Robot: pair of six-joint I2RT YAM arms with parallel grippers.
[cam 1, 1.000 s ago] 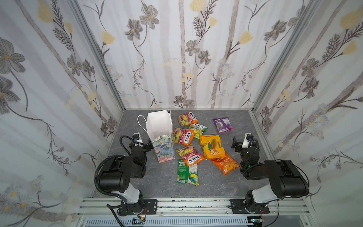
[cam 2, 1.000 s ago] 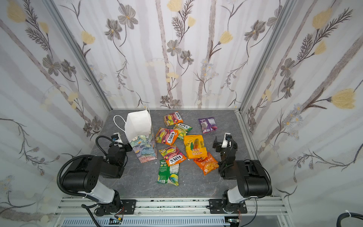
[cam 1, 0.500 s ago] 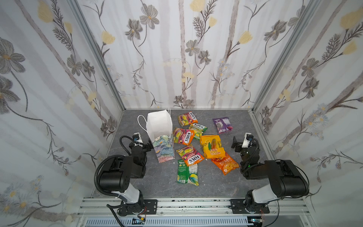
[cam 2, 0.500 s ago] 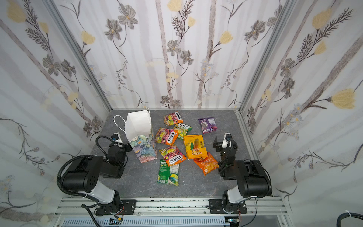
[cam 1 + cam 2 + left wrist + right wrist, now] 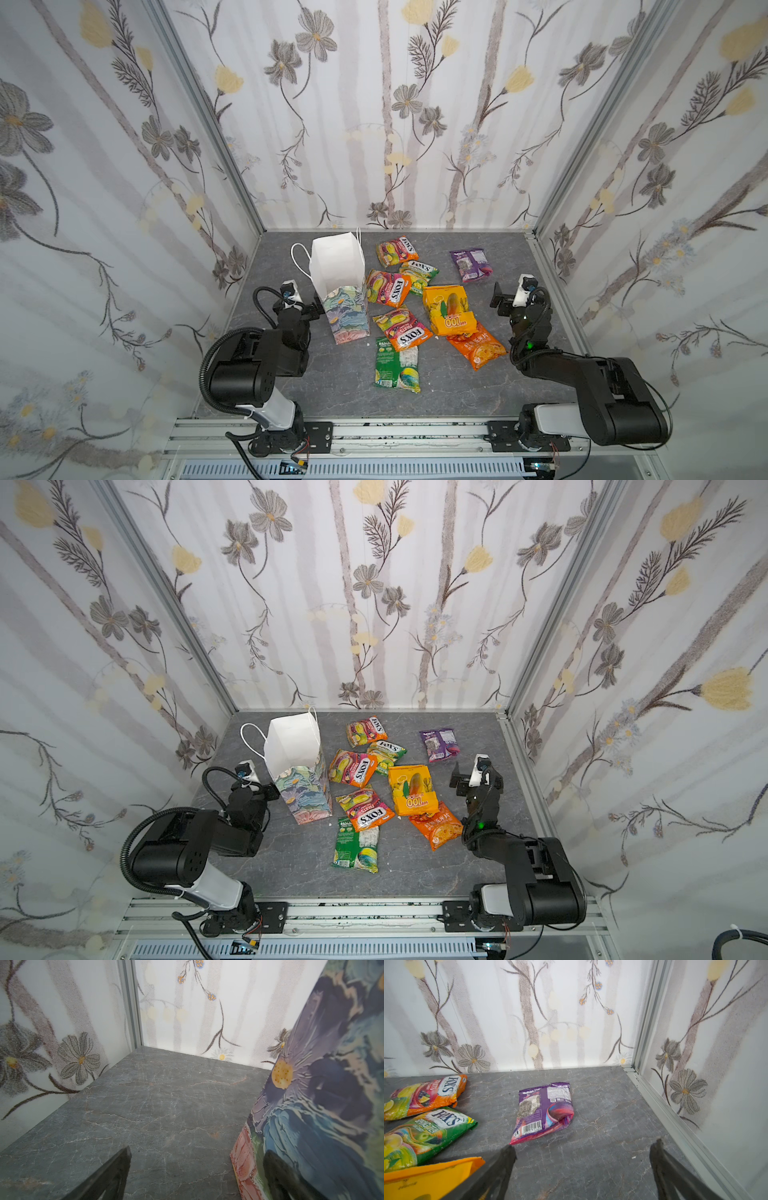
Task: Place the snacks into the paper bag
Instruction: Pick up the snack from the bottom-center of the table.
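Starting at your side of the grey tabletop point(image 5: 340, 386): your left gripper point(image 5: 198, 1150) is spread to its full width with nothing between the jaws, low over bare surface. One finger point(image 5: 278, 1172) sits just beside the printed wall of the paper bag point(image 5: 347, 309); whether it touches cannot be told. Your right gripper point(image 5: 584, 1144) is likewise spread wide and holds nothing. It is over bare tabletop, with a corner of the yellow mango packet point(image 5: 449, 309) by one finger.

Container: the paper bag stands upright on your left half of the tabletop, mouth open. Plain white lining point(image 5: 336, 262) shows through the mouth. The near wall hides the bag's floor, so you cannot confirm any contents from these views. A white cord handle point(image 5: 300, 259) hangs outside the rim on the far left.

Eight snack packets lie on the tabletop, all outside the bag, seen in both top views:
- Nearest you is the green-white packet point(image 5: 397, 368).
- The near FOX'S packet point(image 5: 403, 328), orange-pink, touches the green-white packet's far edge.
- The orange packet point(image 5: 478, 345) lies toward your right arm, its far end under the yellow mango packet.
- The middle FOX'S packet point(image 5: 388, 289), orange-pink, lies just beside the bag's right wall.
- The green FOX'S packet point(image 5: 417, 274) touches the middle FOX'S packet.
- The purple packet point(image 5: 544, 1109) lies apart from the others, ahead of your right gripper, one corner folded up.
- The far FOX'S packet point(image 5: 397, 251), orange-pink, is the one nearest the back wall.
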